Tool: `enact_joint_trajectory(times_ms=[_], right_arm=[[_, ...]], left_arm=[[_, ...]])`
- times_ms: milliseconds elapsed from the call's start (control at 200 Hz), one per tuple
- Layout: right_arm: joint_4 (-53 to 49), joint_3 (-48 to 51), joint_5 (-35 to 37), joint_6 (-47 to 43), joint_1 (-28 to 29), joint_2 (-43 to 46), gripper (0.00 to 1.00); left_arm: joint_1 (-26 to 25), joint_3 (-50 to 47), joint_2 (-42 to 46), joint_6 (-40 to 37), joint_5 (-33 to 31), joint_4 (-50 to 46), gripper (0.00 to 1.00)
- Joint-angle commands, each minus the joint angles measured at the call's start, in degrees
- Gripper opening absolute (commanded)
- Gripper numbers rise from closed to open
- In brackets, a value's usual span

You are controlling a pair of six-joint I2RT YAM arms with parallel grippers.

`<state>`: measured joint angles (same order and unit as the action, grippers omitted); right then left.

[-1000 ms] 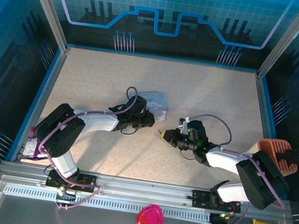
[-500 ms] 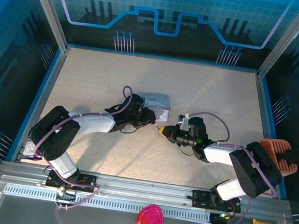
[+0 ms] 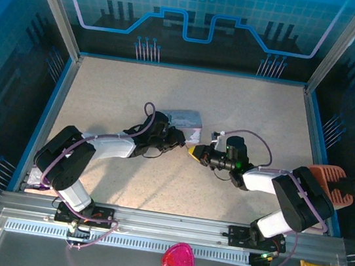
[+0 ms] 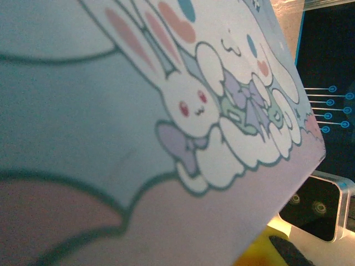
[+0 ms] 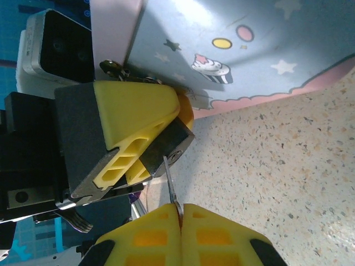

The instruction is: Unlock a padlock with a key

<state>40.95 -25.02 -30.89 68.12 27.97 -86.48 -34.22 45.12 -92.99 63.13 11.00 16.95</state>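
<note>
Beside the cartoon tin (image 3: 183,119) on the desk (image 5: 277,166), the padlock (image 5: 169,145) is sitting mostly buried in the left pincer (image 3: 181,140). Just a dark corner with its keyhole is showing, and the shackle is hard to pick out. That pincer is squeezing nearly closed on it. The right pincer (image 5: 181,219) is pinching fully closed on the thin key (image 5: 171,185), whose tip is sitting right at the keyhole face.
</note>
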Motion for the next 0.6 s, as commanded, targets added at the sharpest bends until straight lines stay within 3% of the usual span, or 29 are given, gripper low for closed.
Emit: enact_joint_trajectory(times_ms=[0, 290, 595], right_arm=[[-2.71, -1.15, -1.69, -1.68, -1.02, 1.74, 0.0], [5.52, 0.22, -3.79, 3.64, -1.43, -0.61, 0.0], [5.96, -0.55, -4.34, 4.49, -1.37, -1.93, 0.0]], left_arm=[[0.6, -0.04, 2.88, 0.77, 2.19, 5.18, 0.07], [3.19, -2.58, 3.23, 1.86, 4.12, 9.33, 0.06], [3.29, -3.85, 3.22, 3.16, 5.58, 13.51, 0.06]])
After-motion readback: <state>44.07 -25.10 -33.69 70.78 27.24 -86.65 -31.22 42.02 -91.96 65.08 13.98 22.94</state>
